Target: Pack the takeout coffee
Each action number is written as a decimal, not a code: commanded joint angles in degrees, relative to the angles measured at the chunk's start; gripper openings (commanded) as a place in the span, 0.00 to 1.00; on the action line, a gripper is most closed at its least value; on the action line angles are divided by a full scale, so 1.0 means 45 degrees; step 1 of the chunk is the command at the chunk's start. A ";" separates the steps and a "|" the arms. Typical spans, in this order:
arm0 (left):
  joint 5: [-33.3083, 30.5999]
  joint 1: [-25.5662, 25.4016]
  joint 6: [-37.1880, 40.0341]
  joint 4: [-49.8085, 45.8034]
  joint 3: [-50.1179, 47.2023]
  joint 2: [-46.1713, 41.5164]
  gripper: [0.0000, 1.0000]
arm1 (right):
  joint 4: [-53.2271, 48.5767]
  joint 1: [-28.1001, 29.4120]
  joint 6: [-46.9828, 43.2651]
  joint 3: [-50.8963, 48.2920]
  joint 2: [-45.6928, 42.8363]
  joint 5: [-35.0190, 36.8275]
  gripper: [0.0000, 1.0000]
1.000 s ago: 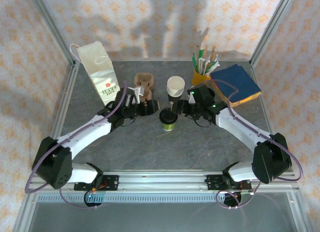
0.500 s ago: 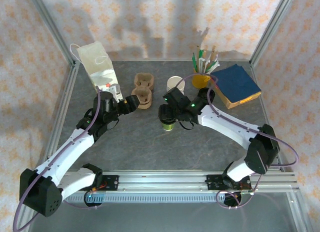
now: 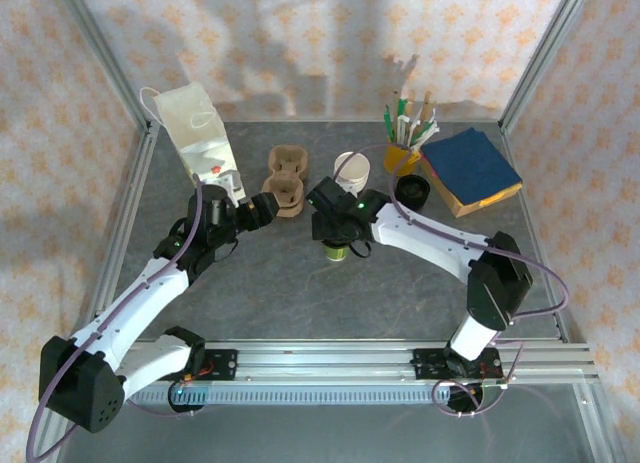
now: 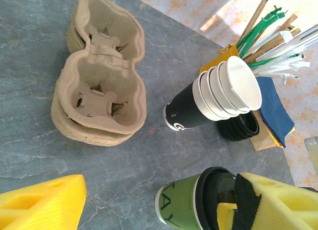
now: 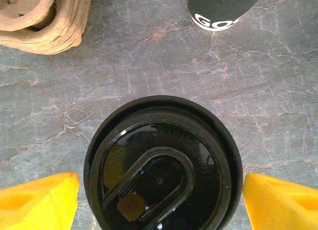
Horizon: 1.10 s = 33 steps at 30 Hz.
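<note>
The takeout coffee (image 5: 161, 180) is a green paper cup with a black lid, upright on the grey table (image 3: 300, 293). My right gripper (image 5: 161, 200) hangs straight above it, open, with a yellow finger (image 5: 39, 200) on each side of the lid and a gap at both. From above, that gripper (image 3: 335, 223) hides most of the cup (image 3: 338, 251). My left gripper (image 3: 268, 206) is open and holds nothing, just left of the cup and beside the cardboard cup carrier (image 3: 285, 178). In the left wrist view the coffee (image 4: 184, 205) stands at the bottom right, by the right finger.
A white paper bag (image 3: 195, 133) stands at the back left. A stack of lidless cups (image 3: 350, 168) is just behind the coffee. A yellow cup of straws (image 3: 405, 153), black lids (image 3: 412, 191) and blue napkins (image 3: 470, 168) fill the back right.
My right arm has swung left and come over the coffee with its jaws spread wider. The left gripper drew back left.
</note>
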 commanded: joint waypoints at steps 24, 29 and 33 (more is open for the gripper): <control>0.0003 0.0385 0.0308 0.0259 -0.0380 0.0150 0.81 | -0.1136 0.0193 -0.0176 0.0770 0.1215 0.1285 0.79; 0.0021 0.0434 0.0308 0.0180 -0.0352 0.0096 0.81 | -0.1118 -0.0266 -0.0266 0.0343 0.0732 0.1551 0.76; 0.0003 0.0453 0.0662 0.0097 -0.0335 0.0044 0.81 | -0.0910 -0.1210 -0.0314 -0.0561 -0.0109 0.1672 0.75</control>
